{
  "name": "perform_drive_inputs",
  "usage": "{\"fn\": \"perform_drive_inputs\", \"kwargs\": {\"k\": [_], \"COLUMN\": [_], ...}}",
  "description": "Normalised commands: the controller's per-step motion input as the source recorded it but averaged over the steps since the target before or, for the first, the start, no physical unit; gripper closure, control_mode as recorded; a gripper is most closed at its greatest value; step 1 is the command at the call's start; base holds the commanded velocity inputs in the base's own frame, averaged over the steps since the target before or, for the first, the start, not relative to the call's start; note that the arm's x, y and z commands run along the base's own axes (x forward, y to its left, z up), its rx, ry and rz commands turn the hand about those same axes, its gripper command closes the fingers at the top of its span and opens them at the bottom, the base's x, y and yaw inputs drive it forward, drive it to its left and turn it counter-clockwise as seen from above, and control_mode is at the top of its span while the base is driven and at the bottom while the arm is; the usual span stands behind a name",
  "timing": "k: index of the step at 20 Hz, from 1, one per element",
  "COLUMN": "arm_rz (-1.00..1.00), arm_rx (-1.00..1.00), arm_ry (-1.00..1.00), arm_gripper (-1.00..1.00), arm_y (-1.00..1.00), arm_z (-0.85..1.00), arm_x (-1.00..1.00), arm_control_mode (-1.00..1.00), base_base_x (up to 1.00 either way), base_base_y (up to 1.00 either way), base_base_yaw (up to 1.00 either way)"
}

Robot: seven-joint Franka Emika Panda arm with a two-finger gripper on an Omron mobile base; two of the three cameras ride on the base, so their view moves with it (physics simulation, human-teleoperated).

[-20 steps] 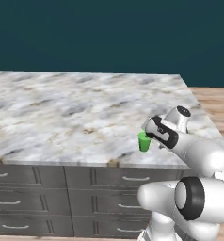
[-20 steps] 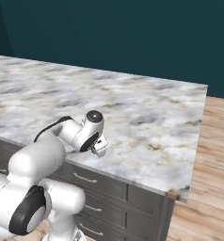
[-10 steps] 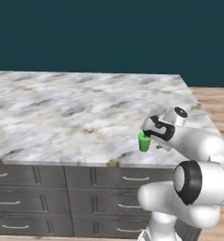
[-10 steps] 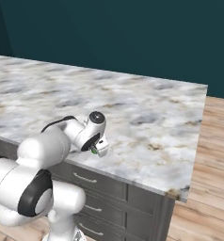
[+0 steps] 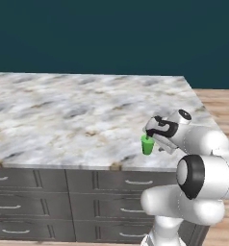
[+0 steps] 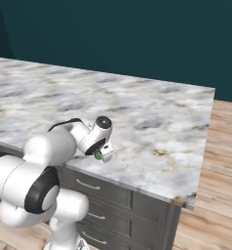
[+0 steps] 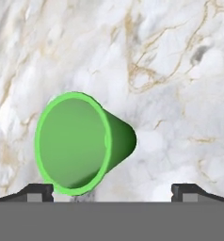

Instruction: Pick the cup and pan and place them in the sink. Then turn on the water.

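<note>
Barely begun: the small bright green plastic cup (image 7: pixel 78 143) stands ungrasped on the marble counter (image 5: pixel 63 120), toward nine o'clock between the spread fingers of the gripper (image 7: pixel 112 190); everything remains.

The small green plastic cup (image 5: pixel 146 144) stands upright on the marble-topped counter (image 5: pixel 63 115), near its front edge toward the right end. The tool (image 5: pixel 153 137) hangs just above it, apart.

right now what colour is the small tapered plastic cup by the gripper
Bright green, inside and out; the small tapered plastic cup shows best in the hand view.
</note>
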Motion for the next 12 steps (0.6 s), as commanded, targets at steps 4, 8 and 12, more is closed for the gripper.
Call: {"fn": "perform_drive_inputs", "kwargs": {"k": [4, 8, 12], "arm_rz": [0.0, 0.0, 0.0], "arm_rx": [0.03, 0.03, 0.04], "arm_ry": [0.0, 0.0, 0.0], "arm_gripper": [-1.0, -1.0, -1.0], "arm_y": [0.0, 0.0, -0.01], "arm_z": [-0.18, -0.16, -0.11], "arm_x": [0.09, 0.12, 0.1], "arm_control_mode": [-1.0, -1.0, -1.0], "base_base_x": [0.0, 0.0, 0.0], "base_base_y": [0.0, 0.0, 0.0], "base_base_yaw": [0.0, 0.0, 0.0]}}
